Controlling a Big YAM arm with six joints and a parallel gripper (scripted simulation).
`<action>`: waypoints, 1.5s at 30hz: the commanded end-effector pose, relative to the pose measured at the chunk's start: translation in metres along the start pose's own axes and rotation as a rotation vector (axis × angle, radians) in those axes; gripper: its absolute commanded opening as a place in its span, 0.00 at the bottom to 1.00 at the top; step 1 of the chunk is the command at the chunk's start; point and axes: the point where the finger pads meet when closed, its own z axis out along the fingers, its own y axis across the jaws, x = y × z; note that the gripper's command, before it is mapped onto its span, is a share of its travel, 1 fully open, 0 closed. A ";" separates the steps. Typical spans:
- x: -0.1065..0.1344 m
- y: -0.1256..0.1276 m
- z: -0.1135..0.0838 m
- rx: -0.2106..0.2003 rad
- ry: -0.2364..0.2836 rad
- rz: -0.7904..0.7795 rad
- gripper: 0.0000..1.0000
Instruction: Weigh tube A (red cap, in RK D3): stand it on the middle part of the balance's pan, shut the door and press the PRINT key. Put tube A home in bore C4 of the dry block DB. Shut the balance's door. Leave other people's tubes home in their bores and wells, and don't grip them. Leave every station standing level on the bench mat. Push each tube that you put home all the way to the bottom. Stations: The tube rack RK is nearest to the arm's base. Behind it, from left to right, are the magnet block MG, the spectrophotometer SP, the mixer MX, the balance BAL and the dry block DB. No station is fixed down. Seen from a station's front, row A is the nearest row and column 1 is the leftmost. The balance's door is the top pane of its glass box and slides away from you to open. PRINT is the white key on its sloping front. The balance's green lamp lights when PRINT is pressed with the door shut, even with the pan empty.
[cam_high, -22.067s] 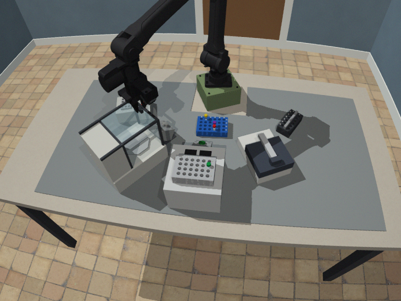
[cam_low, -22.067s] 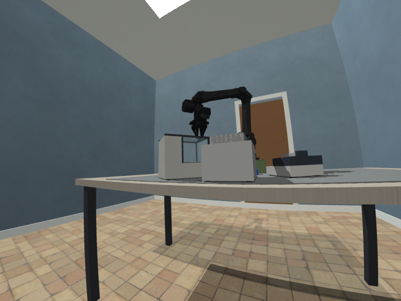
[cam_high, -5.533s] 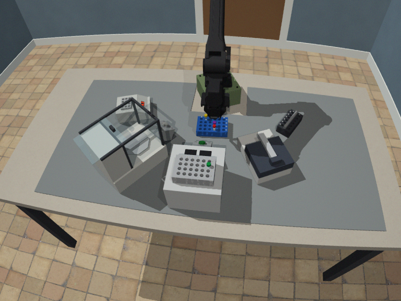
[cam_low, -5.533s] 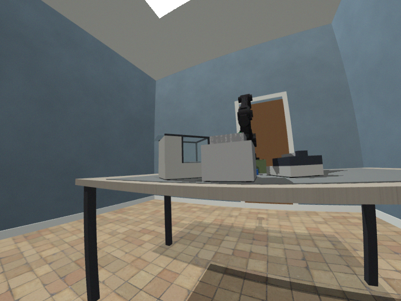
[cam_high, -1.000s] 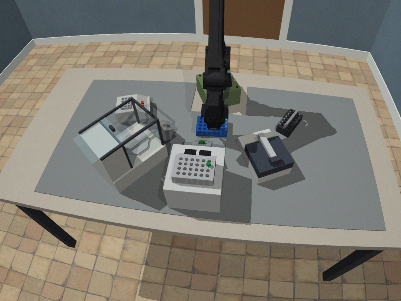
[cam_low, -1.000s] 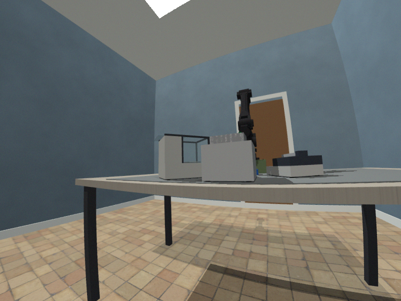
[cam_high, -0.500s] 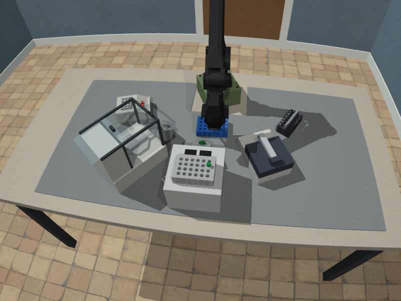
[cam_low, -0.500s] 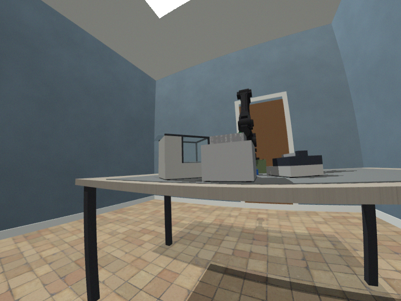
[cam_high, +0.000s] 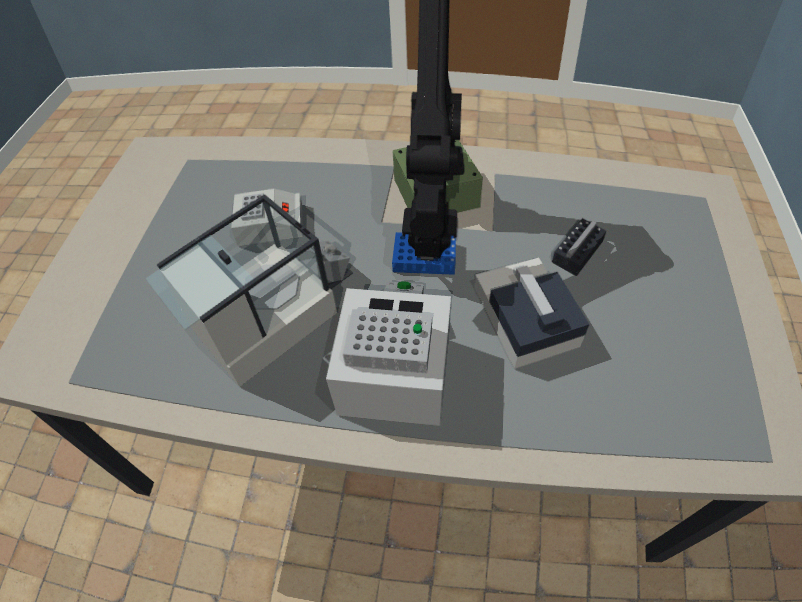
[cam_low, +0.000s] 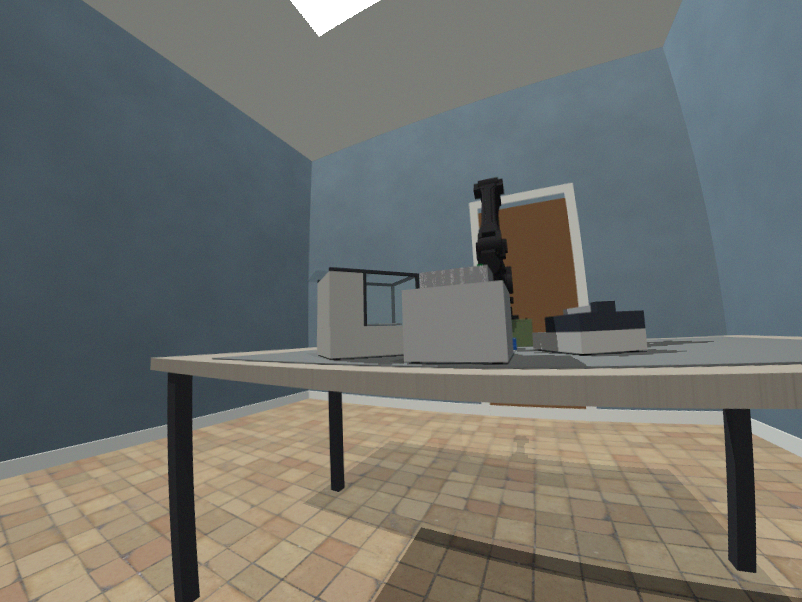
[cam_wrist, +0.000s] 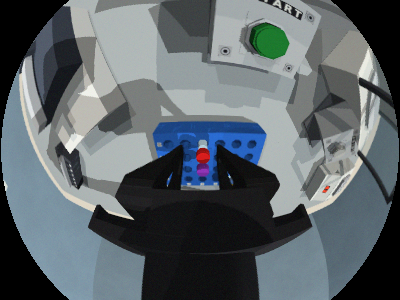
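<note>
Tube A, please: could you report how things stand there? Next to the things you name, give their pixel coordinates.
Gripper (cam_high: 425, 257) (cam_wrist: 199, 149) open above rack (cam_high: 424, 265) (cam_wrist: 210, 128). Red-capped tube (cam_wrist: 202, 155) between fingers, ungripped. Purple cap (cam_wrist: 202, 170) close by; take care.

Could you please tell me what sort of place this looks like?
Probably a laboratory bench: a blue tube rack holds capped tubes, a glass-sided balance stands nearby, and a white block heater has rows of bores.

Blue walls (cam_high: 207, 38) (cam_low: 161, 194) (cam_wrist: 55, 230) (one brown door (cam_high: 489, 35) (cam_low: 540, 259)).
</note>
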 end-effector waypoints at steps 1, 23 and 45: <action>-0.011 -0.001 -0.004 0.002 -0.025 -0.001 0.36; -0.002 -0.005 0.004 0.003 -0.005 0.001 0.09; -0.002 -0.007 0.004 0.004 -0.005 0.002 0.09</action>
